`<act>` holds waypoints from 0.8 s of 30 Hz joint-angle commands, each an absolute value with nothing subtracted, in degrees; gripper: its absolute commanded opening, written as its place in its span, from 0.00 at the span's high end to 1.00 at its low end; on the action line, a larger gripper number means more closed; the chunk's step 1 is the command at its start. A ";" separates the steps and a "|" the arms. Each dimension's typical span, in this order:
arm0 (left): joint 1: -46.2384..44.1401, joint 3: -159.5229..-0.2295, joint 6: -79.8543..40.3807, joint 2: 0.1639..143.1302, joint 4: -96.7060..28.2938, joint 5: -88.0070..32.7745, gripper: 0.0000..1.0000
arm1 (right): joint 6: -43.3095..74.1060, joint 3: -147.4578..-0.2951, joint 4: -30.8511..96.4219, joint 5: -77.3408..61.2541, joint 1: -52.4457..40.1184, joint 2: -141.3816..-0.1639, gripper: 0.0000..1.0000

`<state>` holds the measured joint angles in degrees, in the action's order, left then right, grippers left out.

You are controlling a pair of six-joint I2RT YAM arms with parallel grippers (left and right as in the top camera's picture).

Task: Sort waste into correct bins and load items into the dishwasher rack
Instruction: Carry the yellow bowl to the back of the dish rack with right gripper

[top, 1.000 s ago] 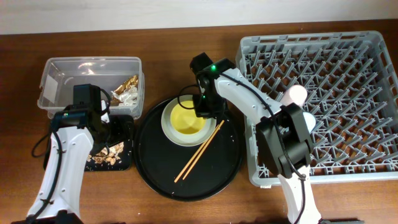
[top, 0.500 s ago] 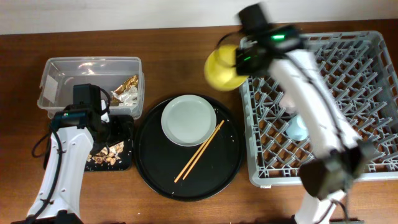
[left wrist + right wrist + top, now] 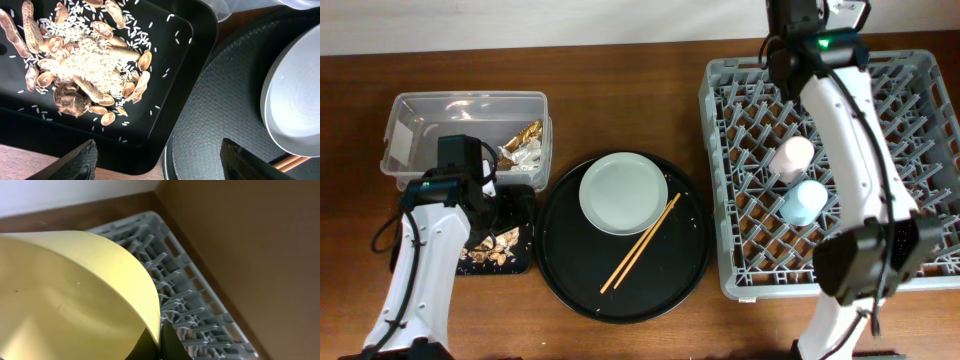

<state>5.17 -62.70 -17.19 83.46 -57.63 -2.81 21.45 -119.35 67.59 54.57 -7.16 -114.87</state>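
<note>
My right gripper is shut on the rim of the small yellow bowl, held over the far edge of the grey dishwasher rack. In the overhead view the right wrist hides the bowl. A pink cup and a blue cup lie in the rack. The pale plate and the chopsticks rest on the round black tray. My left gripper is open and empty over the near edge of the shallow black tray, which holds food scraps.
The clear tub at the back left holds a gold foil wrapper and a white napkin. The black tray touches the round tray's left side. The plate's edge shows in the left wrist view.
My right gripper lifted the yellow bowl off the plate and carried it right and back, over the rack's far edge. The plate is now bare. The left arm has not moved.
</note>
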 commanded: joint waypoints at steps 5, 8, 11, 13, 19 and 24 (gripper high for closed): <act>5.41 -62.94 -17.78 82.37 -57.52 -3.44 0.22 | 23.53 -119.02 67.00 65.43 -6.24 -125.51 0.96; 5.41 -62.94 -17.78 82.37 -57.32 -3.44 0.22 | 23.51 -119.02 66.87 65.45 -6.35 -128.49 0.96; 5.41 -62.94 -17.78 82.37 -57.34 -3.46 0.22 | 23.51 -119.02 66.89 67.44 -6.33 -129.97 0.96; 5.41 -62.94 -17.78 82.37 -57.32 -3.64 0.22 | 23.53 -118.96 67.07 69.28 -6.33 -130.78 0.96; 5.41 -62.94 -17.78 82.37 -57.30 -3.64 0.22 | 24.75 -118.87 67.24 69.45 -6.35 -130.89 0.96; 5.41 -62.94 -17.78 82.37 -57.30 -3.64 0.22 | 24.75 -118.80 67.22 67.59 -6.39 -130.89 0.96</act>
<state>5.17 -62.70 -17.19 83.46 -57.45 -3.01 23.55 -119.02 67.20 66.83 -6.52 -130.15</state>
